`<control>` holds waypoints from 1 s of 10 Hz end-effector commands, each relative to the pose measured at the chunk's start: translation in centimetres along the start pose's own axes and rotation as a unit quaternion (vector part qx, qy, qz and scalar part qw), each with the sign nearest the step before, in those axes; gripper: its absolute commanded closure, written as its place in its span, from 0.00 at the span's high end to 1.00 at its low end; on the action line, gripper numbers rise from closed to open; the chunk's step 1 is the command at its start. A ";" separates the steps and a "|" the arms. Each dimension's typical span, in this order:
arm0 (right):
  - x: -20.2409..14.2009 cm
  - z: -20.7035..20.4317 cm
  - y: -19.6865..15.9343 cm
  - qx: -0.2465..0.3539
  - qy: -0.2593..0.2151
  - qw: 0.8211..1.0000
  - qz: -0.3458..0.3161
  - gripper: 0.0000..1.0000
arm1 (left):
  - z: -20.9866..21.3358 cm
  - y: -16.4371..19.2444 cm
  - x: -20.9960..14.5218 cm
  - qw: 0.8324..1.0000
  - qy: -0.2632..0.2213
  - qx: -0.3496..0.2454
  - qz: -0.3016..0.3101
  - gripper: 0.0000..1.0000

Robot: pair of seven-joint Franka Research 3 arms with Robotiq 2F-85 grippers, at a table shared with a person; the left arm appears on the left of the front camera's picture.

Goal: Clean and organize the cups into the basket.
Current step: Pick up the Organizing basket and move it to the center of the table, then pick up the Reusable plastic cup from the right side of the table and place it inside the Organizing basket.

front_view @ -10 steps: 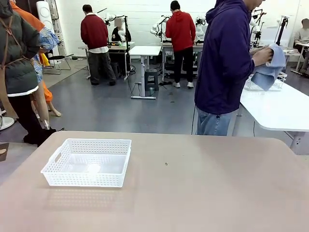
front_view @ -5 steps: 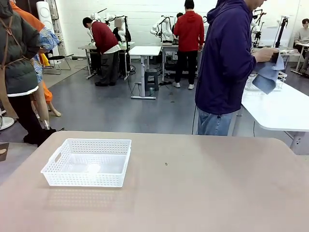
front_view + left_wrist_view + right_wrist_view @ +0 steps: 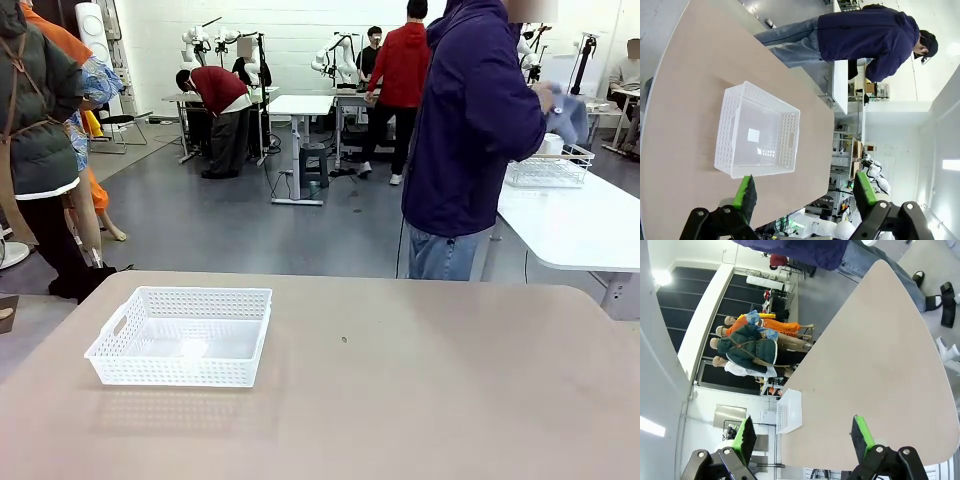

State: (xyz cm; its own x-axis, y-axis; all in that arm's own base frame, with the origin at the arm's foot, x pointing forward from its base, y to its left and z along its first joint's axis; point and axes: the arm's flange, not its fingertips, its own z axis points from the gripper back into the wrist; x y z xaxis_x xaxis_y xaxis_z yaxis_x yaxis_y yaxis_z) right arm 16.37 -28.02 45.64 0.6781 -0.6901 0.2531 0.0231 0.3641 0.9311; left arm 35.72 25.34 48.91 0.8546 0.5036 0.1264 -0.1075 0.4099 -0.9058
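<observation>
Above the table (image 3: 420,380), left gripper (image 3: 805,187): fingers spread wide, nothing between them.
Right gripper (image 3: 802,432): fingers spread just as wide, holding nothing.
Basket (image 3: 170,372): upright on the table's left part, just beyond the left gripper.
Person (image 3: 470,130): at the far side, turned away, blue cloth (image 3: 570,115) in hand.

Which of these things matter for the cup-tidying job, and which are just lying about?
Job: white mesh basket; blue cloth that the person holds, probably.
Just about: wire basket on the side table; dark speck on the near table.
</observation>
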 end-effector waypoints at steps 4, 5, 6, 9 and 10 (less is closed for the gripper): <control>-0.1 0.2 0.0 -0.002 0.005 1.000 0.003 1.00 | 0.2 -0.1 0.1 1.000 -0.001 -0.004 -0.005 1.00; 0.0 0.0 0.0 -0.001 0.001 1.000 0.000 1.00 | 0.2 -0.1 0.1 1.000 -0.001 -0.004 -0.005 1.00; 0.5 1.8 0.1 -0.045 0.053 0.998 0.004 1.00 | 0.2 -0.1 0.1 1.000 -0.001 -0.004 -0.005 1.00; 3.4 0.8 -0.4 -0.126 0.183 0.974 0.037 1.00 | 0.2 -0.1 0.1 1.000 -0.001 -0.004 -0.005 1.00; 4.3 0.2 -0.5 -0.111 0.171 0.979 0.025 1.00 | 0.2 -0.1 0.1 1.000 -0.001 -0.004 -0.005 1.00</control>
State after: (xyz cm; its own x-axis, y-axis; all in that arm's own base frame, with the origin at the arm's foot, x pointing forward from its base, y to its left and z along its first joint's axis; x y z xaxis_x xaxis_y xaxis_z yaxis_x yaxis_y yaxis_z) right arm 18.12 -30.24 46.31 0.8671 -0.4743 0.1523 0.1498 0.5398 0.8283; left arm 35.74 25.34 48.93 0.8548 0.5032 0.1269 -0.1071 0.4103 -0.9057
